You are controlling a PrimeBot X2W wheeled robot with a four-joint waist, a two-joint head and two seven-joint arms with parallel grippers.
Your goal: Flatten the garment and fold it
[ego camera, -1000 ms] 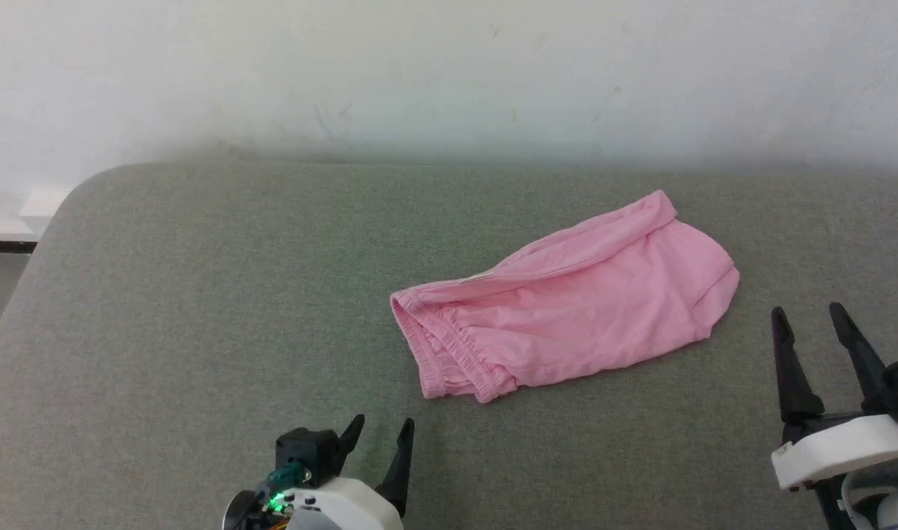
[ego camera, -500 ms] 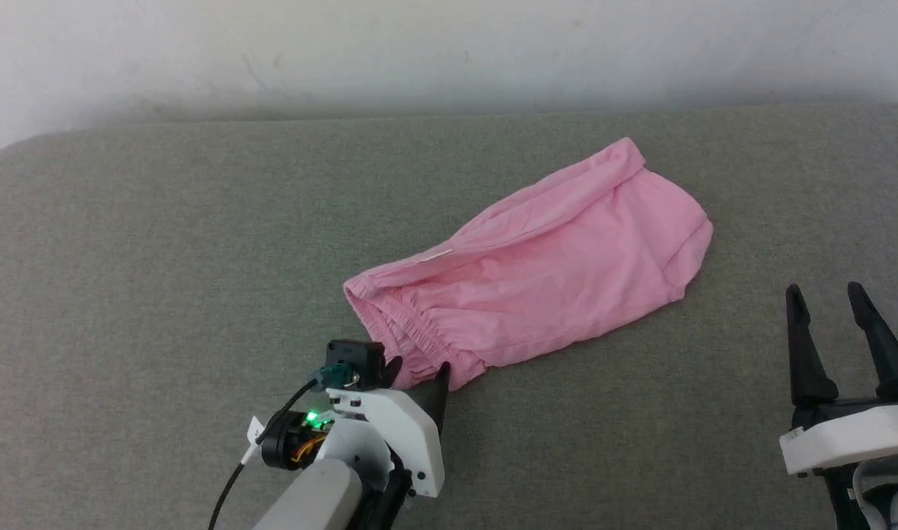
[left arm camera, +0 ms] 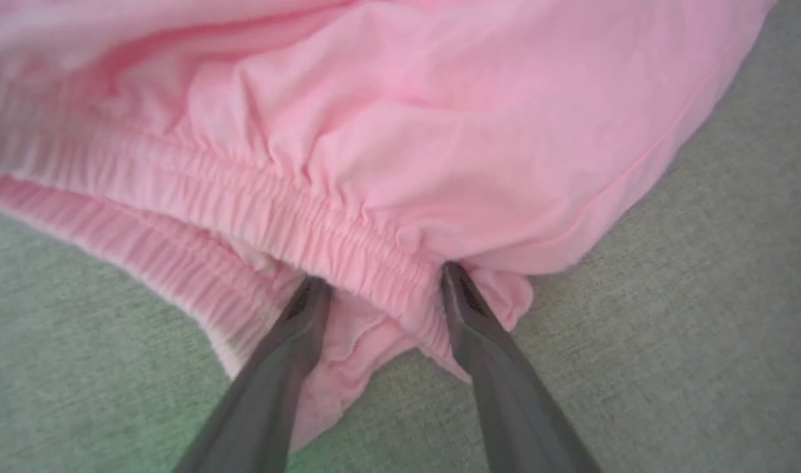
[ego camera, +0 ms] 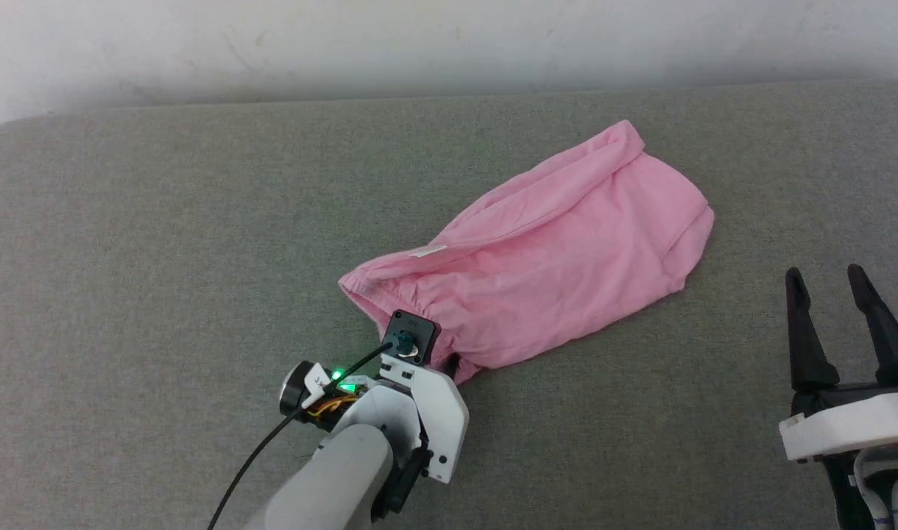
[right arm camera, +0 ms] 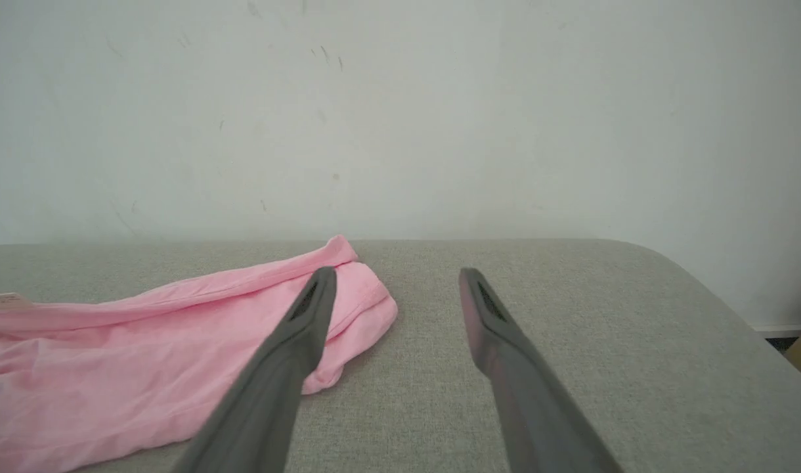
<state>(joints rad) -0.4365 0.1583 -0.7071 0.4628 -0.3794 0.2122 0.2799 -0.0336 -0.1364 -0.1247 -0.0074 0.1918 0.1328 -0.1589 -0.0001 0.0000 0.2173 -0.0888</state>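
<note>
Our left gripper [left arm camera: 381, 279] stands open, its 2 dark fingers straddling the gathered elastic waistband [left arm camera: 295, 217] of the light pink thin-fabric shorts [ego camera: 559, 258], which lie rumpled on the grey-green woven cushion [ego camera: 162, 258]. Our right gripper [ego camera: 824, 274] hovers open, well apart.

The shorts [ego camera: 567, 250] are thin, soft, matt pink cloth; the cushion [ego camera: 162, 258] under them is rough, grey-green woven fabric.

Setting: plain indoor room, more bare test space than furnished home; exact type uncertain. Evidence: wide grey-green woven-fabric upholstered pad with rounded corners [ego camera: 162, 221], set against a scuffed white painted wall [right arm camera: 400, 98] marked with small dark scratches and smudges.
</note>
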